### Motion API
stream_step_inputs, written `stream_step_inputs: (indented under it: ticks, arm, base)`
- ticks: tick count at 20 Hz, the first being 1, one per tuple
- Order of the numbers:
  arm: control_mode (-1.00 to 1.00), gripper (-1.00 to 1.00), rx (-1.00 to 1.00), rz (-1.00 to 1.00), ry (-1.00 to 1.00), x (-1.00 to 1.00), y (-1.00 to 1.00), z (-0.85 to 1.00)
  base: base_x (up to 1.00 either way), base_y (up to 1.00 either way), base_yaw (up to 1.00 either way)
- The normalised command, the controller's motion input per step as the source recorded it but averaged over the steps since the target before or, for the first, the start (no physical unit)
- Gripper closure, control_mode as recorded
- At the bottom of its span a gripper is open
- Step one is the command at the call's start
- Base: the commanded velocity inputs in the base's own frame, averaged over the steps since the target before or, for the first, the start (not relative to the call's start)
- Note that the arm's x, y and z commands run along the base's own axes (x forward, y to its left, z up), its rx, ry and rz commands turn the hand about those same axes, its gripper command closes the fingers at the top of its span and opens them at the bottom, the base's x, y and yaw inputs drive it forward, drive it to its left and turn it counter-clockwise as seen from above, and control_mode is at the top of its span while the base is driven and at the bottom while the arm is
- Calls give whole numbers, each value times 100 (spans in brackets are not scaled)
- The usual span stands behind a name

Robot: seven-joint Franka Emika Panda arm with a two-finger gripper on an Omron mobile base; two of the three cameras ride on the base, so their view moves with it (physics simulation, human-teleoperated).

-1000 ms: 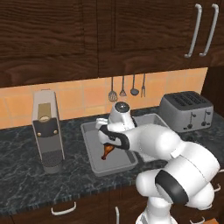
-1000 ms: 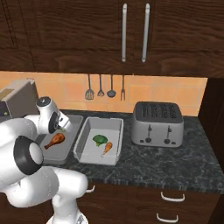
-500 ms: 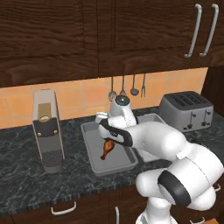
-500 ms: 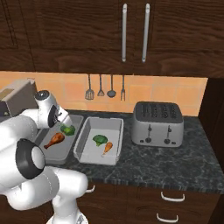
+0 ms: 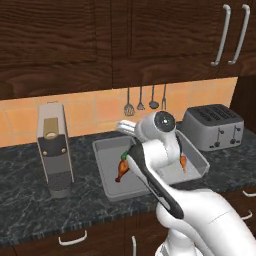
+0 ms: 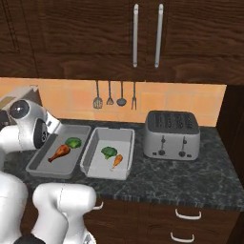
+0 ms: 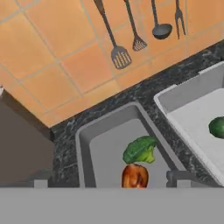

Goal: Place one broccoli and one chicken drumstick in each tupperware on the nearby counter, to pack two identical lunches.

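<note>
Two grey tupperware trays stand side by side on the dark counter. The left tupperware holds a chicken drumstick and a broccoli. In the right tupperware lie a second broccoli and a second drumstick. My gripper hangs open above the left tupperware, fingertips wide apart, holding nothing. Below it lie the broccoli and the drumstick. The left base view shows the left-tray drumstick; my arm hides much of the right tupperware.
A silver four-slot toaster stands right of the trays. A tall coffee machine stands left of them. Utensils hang on the orange tiled wall behind. Dark cabinets overhang the counter, with drawers below its front edge.
The gripper opened and let the broccoli go into the left tupperware beside the drumstick. The hand then rose away from the tray.
</note>
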Motion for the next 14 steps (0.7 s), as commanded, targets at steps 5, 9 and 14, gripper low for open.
stream_step_inputs:
  ticks: [5,9,14]
  arm:
    - [-100,-100,11,0,-66,-100,-64,100]
    - [-100,-100,17,0,-63,-100,-81,100]
    - [-100,-100,23,-1,-59,-100,-74,100]
  base:
    - [0,0,0]
    - [0,0,0]
    - [0,0,0]
